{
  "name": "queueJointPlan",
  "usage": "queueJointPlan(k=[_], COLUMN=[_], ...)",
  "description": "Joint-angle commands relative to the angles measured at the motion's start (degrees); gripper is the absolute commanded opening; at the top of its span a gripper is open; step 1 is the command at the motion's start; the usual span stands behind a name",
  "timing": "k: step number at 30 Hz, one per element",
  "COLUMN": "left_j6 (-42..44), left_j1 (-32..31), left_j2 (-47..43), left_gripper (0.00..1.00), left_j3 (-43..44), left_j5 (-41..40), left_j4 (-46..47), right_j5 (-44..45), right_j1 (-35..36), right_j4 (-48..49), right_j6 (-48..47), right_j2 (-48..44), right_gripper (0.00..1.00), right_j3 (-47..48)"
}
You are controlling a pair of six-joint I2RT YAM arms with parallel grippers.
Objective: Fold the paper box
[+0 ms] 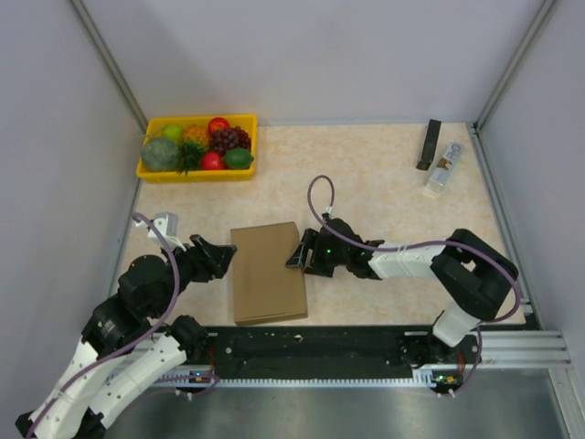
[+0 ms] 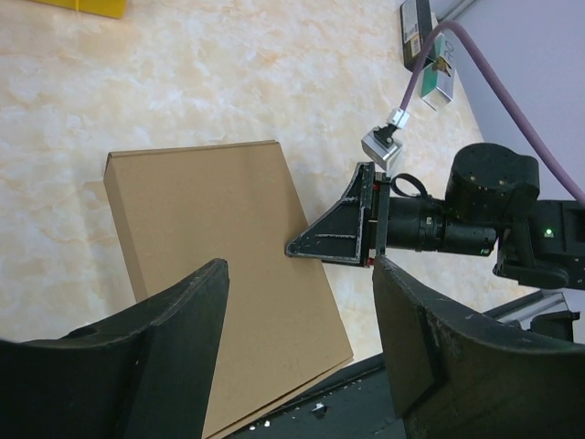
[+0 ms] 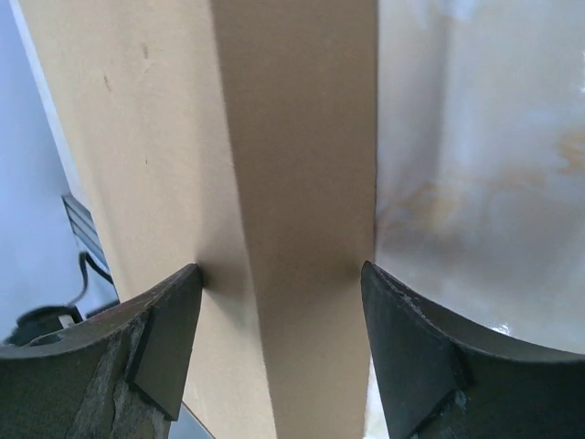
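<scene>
Beside the paper box (image 1: pixel 268 273), left hand (image 1: pixel 224 259) and right hand (image 1: pixel 297 251) both wide, its near corner behind a left finger (image 2: pixel 164 357).

Far L corner of the desk (image 1: pixel 366 174), approx 10 o'clock: yellow plastic tray (image 1: pixel 194 176) full of fruit. It holds a big green round one (image 1: pixel 160 154) at the L end w/ a pale green apple (image 1: pixel 173 133) behind it, a pineapple (image 1: pixel 194 139) mid-tray, a red apple (image 1: pixel 218 125) at the back, dark grapes (image 1: pixel 228 139) beside it, and a red fruit (image 1: pixel 212 161) touching a green one (image 1: pixel 239 158) at the front R. Over at approx 2 o'clock lies a black bar (image 1: pixel 429 144), and just beside it a small white carton (image 1: pixel 443 168), not touching. Grey walls on 3 sides.
</scene>
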Motion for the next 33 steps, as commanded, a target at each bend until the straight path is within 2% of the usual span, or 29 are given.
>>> queueJointPlan(k=[1,4,7,10,21,27,33], left_j6=[-1.32,-1.33,-1.24,-1.33,-1.33,-0.71,-0.62], left_j1=[-0.09,-0.09,-0.09,0.0,-0.09,0.0,-0.09], left_j2=[0.84,0.32,0.14,0.05,-1.79,-2.94,-2.41], left_gripper=[0.69,0.69,0.69,0.69,0.7,0.7,0.71], left_j3=[-1.23,-1.32,-1.32,-1.5,-0.8,-0.09,-0.62], left_j5=[2.1,2.2,2.46,2.81,2.64,2.02,2.55], left_j4=[1.9,2.16,2.51,2.43,0.41,-0.39,1.02], right_j5=[11.36,14.27,17.27,18.24,17.37,20.87,20.27], right_j1=[1.53,3.89,6.0,6.98,9.79,9.7,9.18], right_j4=[1.88,4.07,2.5,5.04,5.22,1.27,-0.49], right_j6=[11.74,18.13,21.93,25.72,33.28,25.21,5.8], right_j2=[-1.73,-3.83,-5.07,-4.46,1.96,-1.02,-4.36], right_gripper=[0.68,0.67,0.66,0.66,0.68,0.68,0.81], right_j3=[-6.1,-10.05,-10.24,-11.03,-2.6,-3.12,0.65])
